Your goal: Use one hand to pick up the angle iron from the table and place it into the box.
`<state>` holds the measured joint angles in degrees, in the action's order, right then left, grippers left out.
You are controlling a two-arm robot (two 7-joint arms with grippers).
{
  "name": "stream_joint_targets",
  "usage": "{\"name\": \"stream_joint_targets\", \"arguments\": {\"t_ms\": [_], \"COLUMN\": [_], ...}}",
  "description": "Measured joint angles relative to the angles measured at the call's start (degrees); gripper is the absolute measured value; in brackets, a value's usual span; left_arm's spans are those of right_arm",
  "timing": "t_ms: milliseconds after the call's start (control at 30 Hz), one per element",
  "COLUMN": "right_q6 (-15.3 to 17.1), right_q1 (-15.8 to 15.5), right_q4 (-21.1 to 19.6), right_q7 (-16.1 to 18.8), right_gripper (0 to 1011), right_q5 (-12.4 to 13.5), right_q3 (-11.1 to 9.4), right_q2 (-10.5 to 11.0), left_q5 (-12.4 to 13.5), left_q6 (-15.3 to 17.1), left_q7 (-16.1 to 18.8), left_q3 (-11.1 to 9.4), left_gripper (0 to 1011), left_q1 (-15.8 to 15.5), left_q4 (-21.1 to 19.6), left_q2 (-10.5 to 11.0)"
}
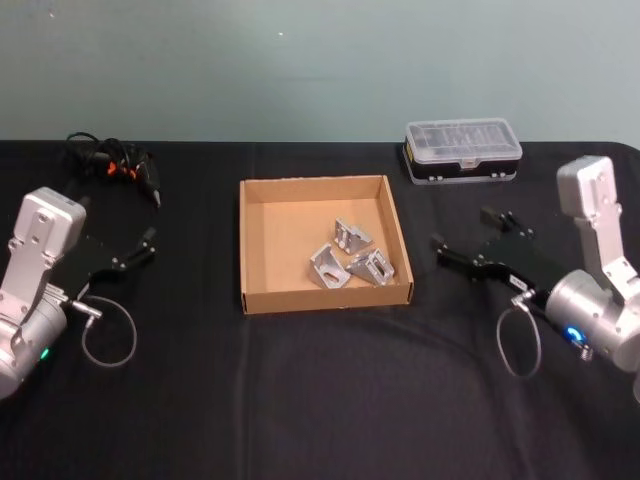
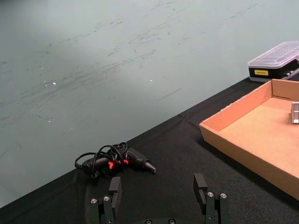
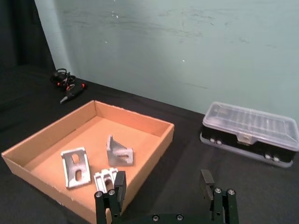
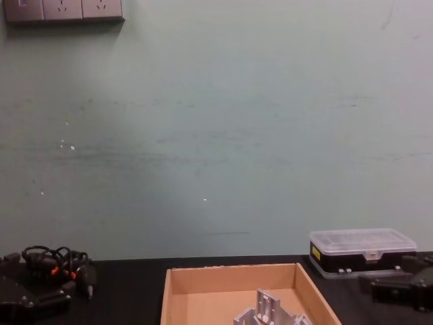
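The brown cardboard box (image 1: 243, 245) sits in the middle of the black table (image 1: 320, 400). Three silver angle irons lie inside it towards its right side: one at the back (image 1: 352, 237), one at the front left (image 1: 328, 267) and one at the front right (image 1: 368, 267). They also appear in the right wrist view (image 3: 119, 151) and the chest view (image 4: 267, 308). My left gripper (image 1: 135, 250) hovers, left of the box, open and holding nothing (image 2: 158, 186). My right gripper (image 1: 465, 232) hovers right of the box, open and holding nothing (image 3: 163, 181).
A black plastic case with a clear lid (image 1: 462, 150) stands at the back right, beyond the right gripper. A black glue gun with orange marks (image 1: 110, 160) lies at the back left. A teal wall rises behind the table.
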<state>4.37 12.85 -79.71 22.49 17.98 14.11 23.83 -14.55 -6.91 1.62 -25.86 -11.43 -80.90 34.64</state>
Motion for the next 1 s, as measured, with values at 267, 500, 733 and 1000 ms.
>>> {"name": "stream_joint_targets", "arguments": {"t_ms": [267, 500, 733, 1000], "right_q6": [-1.7, -2.3, -2.2, -2.1], "right_q1": [-2.5, -3.3, -3.2, -3.1], "right_q4": [0.6, 0.7, 0.7, 0.7], "right_q7": [0.6, 1.6, 1.5, 1.4], "right_gripper": [1002, 1002, 1003, 1003], "right_q5": [1.2, 1.8, 1.7, 1.7], "right_q3": [-1.0, -1.2, -1.2, -1.1], "right_q2": [1.2, 2.0, 1.8, 1.8], "left_q5": [0.0, 0.0, 0.0, 0.0], "left_q6": [0.0, 0.0, 0.0, 0.0], "left_q7": [0.0, 0.0, 0.0, 0.0], "left_q3": [0.0, 0.0, 0.0, 0.0], "left_gripper": [1011, 1012, 1011, 1011], "left_q1": [0.0, 0.0, 0.0, 0.0], "left_q4": [0.0, 0.0, 0.0, 0.0], "left_q2": [0.0, 0.0, 0.0, 0.0]}}
